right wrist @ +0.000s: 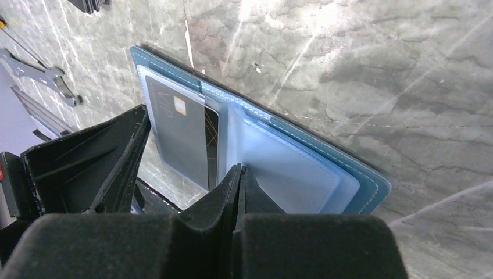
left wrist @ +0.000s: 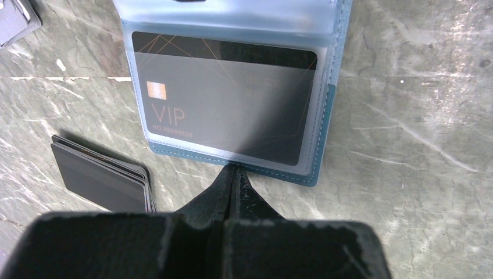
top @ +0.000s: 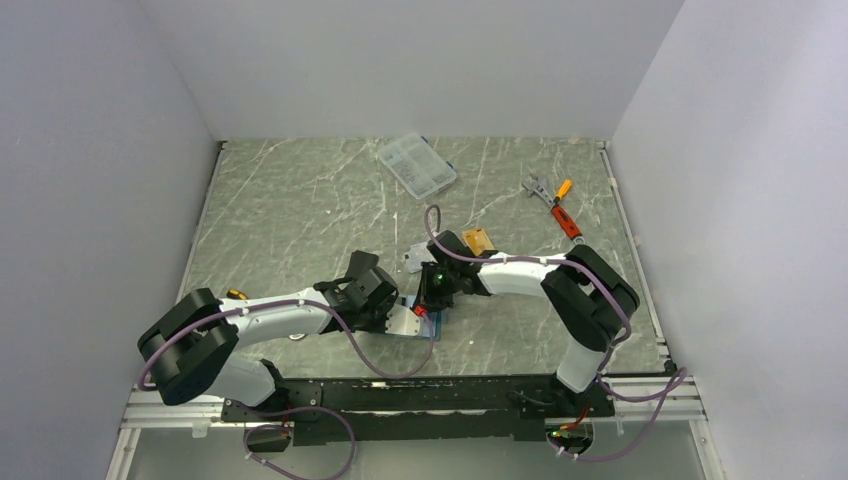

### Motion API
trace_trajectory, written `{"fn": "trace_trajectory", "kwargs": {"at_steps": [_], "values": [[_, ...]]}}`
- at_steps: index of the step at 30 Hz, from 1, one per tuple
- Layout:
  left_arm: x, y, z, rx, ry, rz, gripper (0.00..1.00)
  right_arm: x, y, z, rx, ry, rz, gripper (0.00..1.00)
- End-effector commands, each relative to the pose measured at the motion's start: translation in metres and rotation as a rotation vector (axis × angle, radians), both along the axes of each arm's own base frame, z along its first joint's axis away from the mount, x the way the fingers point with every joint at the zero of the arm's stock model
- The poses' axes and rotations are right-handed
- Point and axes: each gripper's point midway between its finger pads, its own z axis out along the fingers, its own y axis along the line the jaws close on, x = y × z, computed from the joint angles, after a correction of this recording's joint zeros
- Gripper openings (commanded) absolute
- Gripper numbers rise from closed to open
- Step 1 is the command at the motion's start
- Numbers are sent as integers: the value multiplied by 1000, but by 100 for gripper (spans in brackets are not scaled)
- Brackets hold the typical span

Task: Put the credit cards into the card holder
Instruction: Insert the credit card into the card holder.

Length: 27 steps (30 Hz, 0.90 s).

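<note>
My left gripper [left wrist: 232, 174] is closed, fingers pressed together, with the tips touching the edge of the holder [left wrist: 329, 116]. My right gripper [right wrist: 239, 174] is closed too, and its tips are on a pale sleeve [right wrist: 290, 174] inside. The holder lies open by the middle of the near edge of the table [top: 300, 200], between both grippers. One dark VIP card [left wrist: 227, 99] sits in a clear sleeve. A stack [left wrist: 102, 174] of dark cards lies just beside the holder, not touching it. An orange card [top: 480, 240] lies farther toward the table's middle.
</note>
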Motion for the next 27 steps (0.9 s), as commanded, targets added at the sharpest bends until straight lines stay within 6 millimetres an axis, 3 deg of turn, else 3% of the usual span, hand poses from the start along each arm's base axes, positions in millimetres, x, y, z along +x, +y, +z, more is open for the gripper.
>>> {"fn": "trace_trajectory", "kwargs": {"at_steps": [1, 9, 14, 23, 27], "values": [[-10, -4, -1, -25, 40, -20, 0, 12, 13, 6, 4, -38, -2, 0], [-9, -6, 1, -28, 34, -26, 0, 7, 39, 1, 28, -22, 44, 0], [-9, -6, 2, -27, 34, -27, 0, 6, 51, 12, 40, -53, 67, 0], [-9, -4, 4, -24, 30, -35, 0, -1, 22, 11, 23, -42, 21, 0], [-9, -4, 4, -27, 25, -40, 0, -6, 15, 1, 5, -31, 20, 0]]}}
